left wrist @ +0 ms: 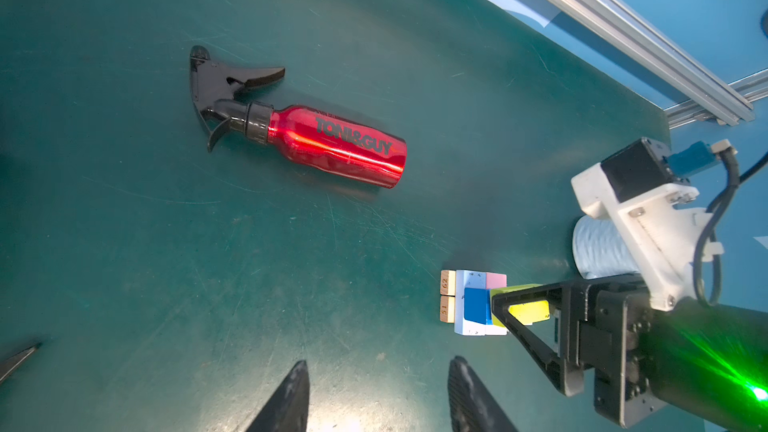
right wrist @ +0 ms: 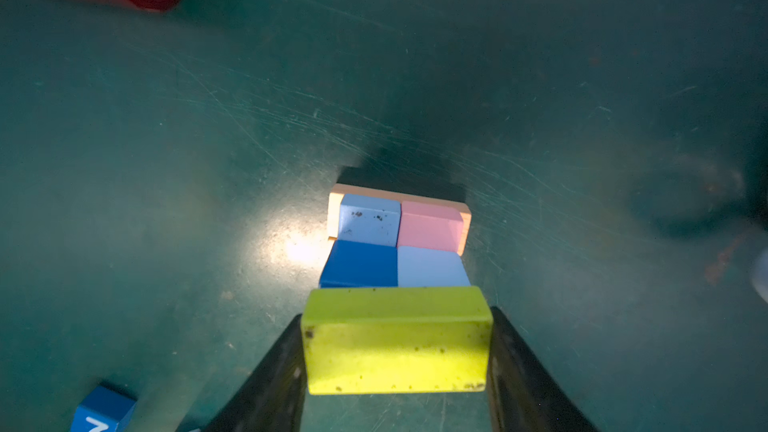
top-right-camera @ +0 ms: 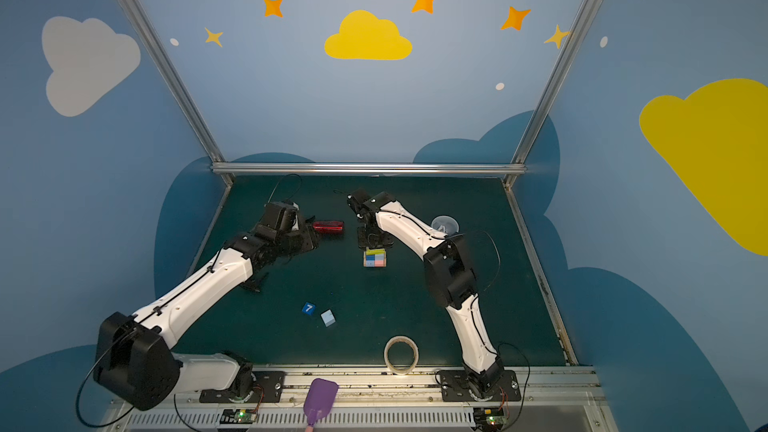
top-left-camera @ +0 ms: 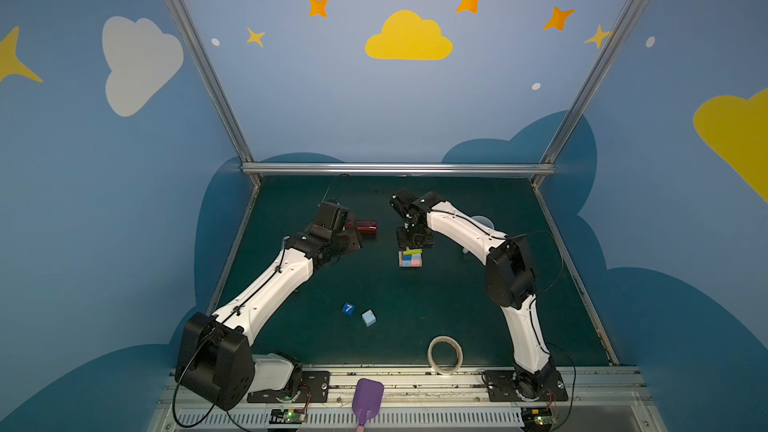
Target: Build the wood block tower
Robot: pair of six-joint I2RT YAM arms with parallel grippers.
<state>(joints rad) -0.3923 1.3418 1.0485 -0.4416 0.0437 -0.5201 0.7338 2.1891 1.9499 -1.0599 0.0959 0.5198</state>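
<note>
The wood block tower [top-left-camera: 410, 260] [top-right-camera: 375, 259] stands mid-table: orange flat blocks at the bottom, with light-blue, pink and dark-blue blocks [right wrist: 399, 239] on top. My right gripper [right wrist: 397, 313] [top-left-camera: 412, 248] is shut on a yellow-green flat block [right wrist: 397, 342] [left wrist: 528, 311], held just above the tower's edge. My left gripper [left wrist: 379, 361] [top-left-camera: 351, 241] hangs open over bare mat, left of the tower, holding nothing. A dark-blue cube marked "7" [top-left-camera: 348, 308] [right wrist: 104, 409] and a light-blue cube [top-left-camera: 368, 318] lie loose nearer the front.
A red spray bottle [top-left-camera: 365, 226] [left wrist: 332, 145] lies on its side between the grippers, towards the back. A tape roll [top-left-camera: 445, 354] sits at the front edge, with a purple scoop [top-left-camera: 366, 398] on the rail. A clear cup [top-right-camera: 444, 224] stands behind the right arm.
</note>
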